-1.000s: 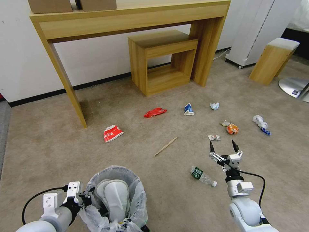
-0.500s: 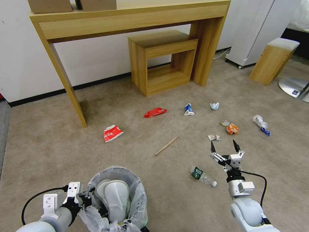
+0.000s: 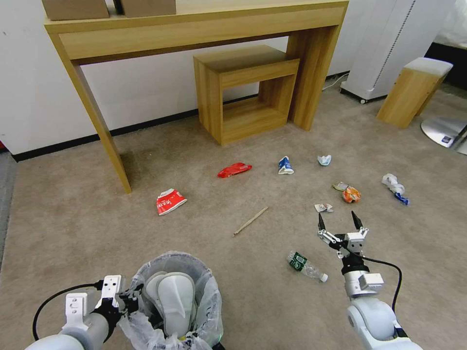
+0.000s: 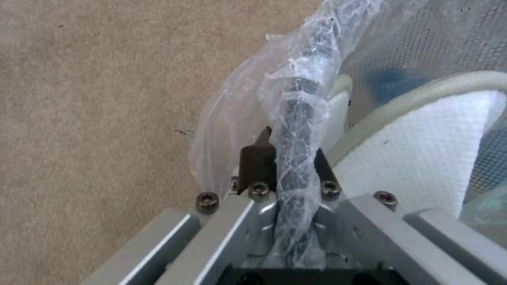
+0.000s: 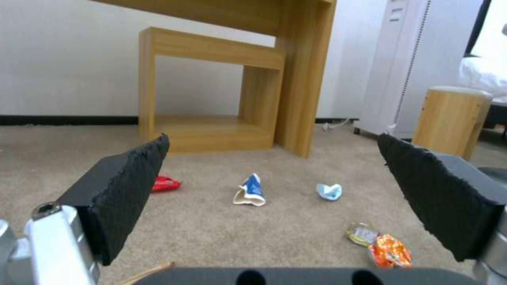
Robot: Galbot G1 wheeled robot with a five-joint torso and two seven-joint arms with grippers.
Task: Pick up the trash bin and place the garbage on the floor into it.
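The left pincer (image 4: 288, 158) pinches the bag-lined rim of the trash bin (image 3: 177, 296), while the right pincer (image 3: 339, 222) hovers spread wide above the carpet near a clear bottle (image 3: 306, 266).

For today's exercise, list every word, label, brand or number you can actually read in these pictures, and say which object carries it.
No text can be read.
Crushed red-and-white cup: white printing, too blurred to read.
Clear bottle: green label, too small to read.
Blue-and-white carton: no legible print.
Orange wrapper: markings blurred.
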